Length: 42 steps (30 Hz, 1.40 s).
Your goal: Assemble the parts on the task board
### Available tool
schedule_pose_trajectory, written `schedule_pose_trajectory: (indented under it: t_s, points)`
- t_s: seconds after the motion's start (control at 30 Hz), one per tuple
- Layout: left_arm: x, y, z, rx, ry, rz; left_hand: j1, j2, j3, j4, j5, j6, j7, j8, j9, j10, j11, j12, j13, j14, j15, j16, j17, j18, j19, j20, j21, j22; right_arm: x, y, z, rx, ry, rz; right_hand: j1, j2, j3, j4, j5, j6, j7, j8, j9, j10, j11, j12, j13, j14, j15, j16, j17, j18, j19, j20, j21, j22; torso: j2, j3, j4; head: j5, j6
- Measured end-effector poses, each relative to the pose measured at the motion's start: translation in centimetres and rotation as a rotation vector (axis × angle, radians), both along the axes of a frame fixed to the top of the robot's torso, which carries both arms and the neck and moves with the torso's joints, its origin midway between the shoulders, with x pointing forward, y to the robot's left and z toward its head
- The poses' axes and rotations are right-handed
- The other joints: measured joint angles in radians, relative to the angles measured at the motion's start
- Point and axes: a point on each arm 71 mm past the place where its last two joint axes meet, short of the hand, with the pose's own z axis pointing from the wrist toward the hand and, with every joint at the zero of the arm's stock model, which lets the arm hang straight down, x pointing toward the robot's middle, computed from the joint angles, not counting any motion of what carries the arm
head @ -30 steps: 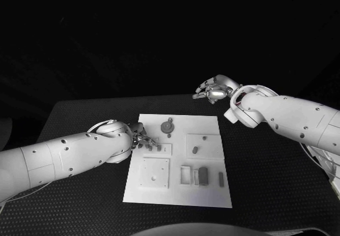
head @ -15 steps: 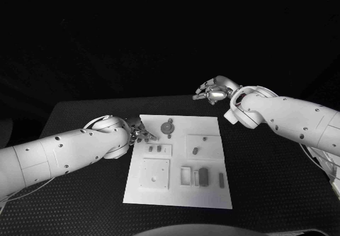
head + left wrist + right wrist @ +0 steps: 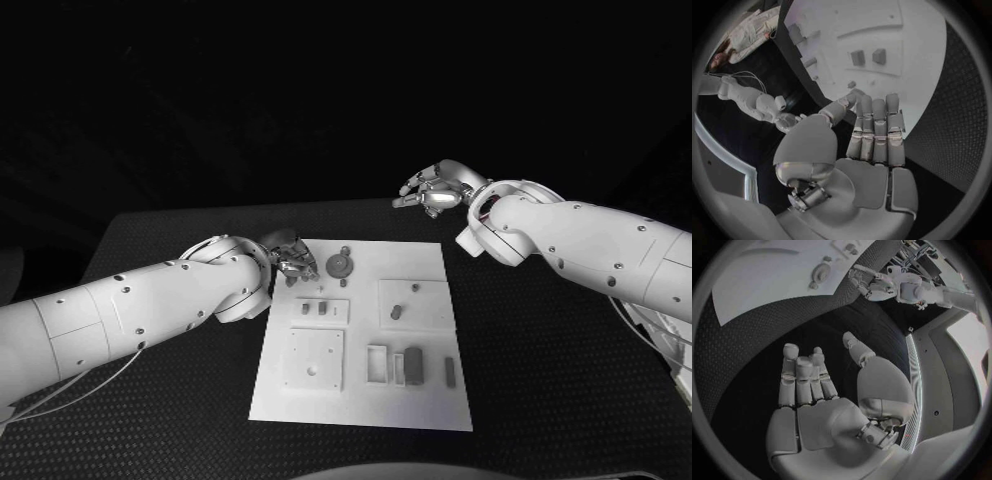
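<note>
Away went the left hand (image 3: 289, 256), off the two small parts (image 3: 323, 308) it had covered a second ago and on to the task board's (image 3: 418, 400) far left corner, beside the round part (image 3: 339, 263). Its fingers (image 3: 876, 131) lay straight, side by side, holding nothing. The right hand (image 3: 437, 192) kept hovering beyond the board's far edge, empty, fingers loosely apart.

The task board (image 3: 418, 262) lies mid-table (image 3: 173, 230) (parts (image 3: 414, 364) on it), one hand (image 3: 293, 262) at its far-left corner.
</note>
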Motion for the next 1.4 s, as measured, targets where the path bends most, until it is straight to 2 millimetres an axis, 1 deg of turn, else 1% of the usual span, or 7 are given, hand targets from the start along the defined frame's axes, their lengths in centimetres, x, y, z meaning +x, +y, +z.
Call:
schedule_pose_trajectory:
  t_s: [0.07,0.13,0.33,0.4,0.7,1.13,1.4]
  points:
    - [0.2,-0.4,0.3,-0.025,-0.036,-0.023,0.034,-0.007,-0.001,-0.001,-0.011,-0.001,0.003,-0.013,-0.038,0.000,0.017,-0.081,-0.063,-0.007,0.017,-0.024,-0.010,0.008,-0.003,0.021,-0.023,-0.013,0.0,-0.1,0.0,-0.001,0.000,-0.002,0.000,0.000,0.000,0.000,0.000,0.000,0.000,0.000,0.000,0.000,0.000,0.000,0.000,0.000,0.000,0.000,0.000,0.000,0.000,0.000,0.000,0.000,0.000,0.0002,-0.0001,0.000,0.002]
    - [0.5,-1.0,0.5,-0.042,-0.086,-0.057,0.057,-0.016,-0.010,-0.004,-0.024,-0.009,-0.002,-0.018,-0.071,0.008,0.030,-0.158,-0.118,-0.008,0.019,-0.034,-0.012,0.013,-0.002,0.026,-0.034,-0.018,0.1,-0.1,0.0,-0.001,0.000,-0.004,0.000,0.000,0.000,0.000,0.000,0.000,0.000,0.000,0.000,0.000,0.000,0.000,0.000,0.000,0.000,0.000,0.000,0.000,0.000,0.000,0.000,0.000,0.000,0.0005,-0.0001,-0.001,0.005]
    - [0.9,-2.8,1.0,-0.010,-0.226,-0.178,0.084,-0.032,-0.025,-0.003,-0.053,-0.009,-0.002,-0.023,-0.117,0.023,0.046,-0.263,-0.186,0.023,0.022,-0.025,0.000,0.011,0.031,0.029,-0.033,-0.010,0.1,0.0,0.0,0.000,0.000,-0.002,0.000,0.000,0.000,0.000,0.000,0.000,0.000,0.000,0.000,0.000,0.000,0.000,0.000,0.000,0.000,0.000,0.000,0.000,0.000,0.000,0.000,0.000,0.000,0.0003,-0.0002,-0.003,0.010]
    - [0.9,-3.4,1.0,0.017,-0.265,-0.218,0.095,-0.043,-0.019,0.003,-0.090,-0.009,-0.002,-0.023,-0.135,0.042,0.044,-0.291,-0.203,0.036,0.019,-0.019,0.005,0.013,0.048,0.026,-0.028,-0.006,0.1,0.1,0.0,0.000,0.000,-0.001,0.000,0.000,0.000,0.000,0.000,0.000,0.000,0.000,0.000,0.000,0.000,0.000,0.000,0.000,0.000,0.000,0.000,0.000,0.000,0.000,0.000,0.000,0.001,0.0002,-0.0004,-0.003,0.011]
    - [0.7,-5.5,0.8,0.141,-0.392,-0.367,0.082,-0.059,-0.014,0.000,-0.100,0.000,-0.007,-0.023,-0.160,0.060,0.043,-0.333,-0.228,0.056,0.018,-0.011,0.015,0.015,0.070,0.023,-0.020,0.005,0.1,0.2,0.0,0.001,0.000,0.002,0.000,0.000,0.000,0.000,0.000,-0.002,-0.002,0.000,0.000,0.000,0.000,0.000,0.000,0.000,0.000,0.004,0.000,0.000,0.000,0.000,0.000,0.000,0.002,0.0001,-0.0024,-0.006,0.012]
    - [0.3,-6.2,-1.3,0.248,-0.390,-0.440,0.085,-0.062,-0.017,0.003,-0.104,0.004,-0.004,-0.023,-0.198,0.082,0.041,-0.393,-0.262,0.109,0.011,0.076,0.059,0.014,0.137,0.015,0.044,0.065,0.0,0.3,0.0,0.002,0.000,0.006,0.000,0.000,0.000,0.000,0.000,-0.002,-0.002,0.000,0.000,0.000,0.000,0.000,0.000,0.000,0.000,0.004,0.000,0.000,0.000,0.000,0.000,0.001,0.002,0.0006,-0.0019,-0.011,0.010]
    - [0.4,-6.0,-1.6,0.269,-0.390,-0.444,0.074,-0.073,-0.019,0.005,-0.104,-0.007,-0.004,-0.023,-0.217,0.087,0.040,-0.421,-0.276,0.127,0.010,0.133,0.080,0.014,0.164,0.013,0.081,0.106,0.0,0.2,0.0,0.002,0.001,0.005,0.000,0.000,0.000,0.000,0.000,-0.003,-0.001,0.000,0.000,0.000,0.000,0.000,-0.001,0.000,0.000,0.004,0.000,0.000,0.000,0.000,0.000,0.001,0.002,0.0005,-0.0020,-0.016,0.006]
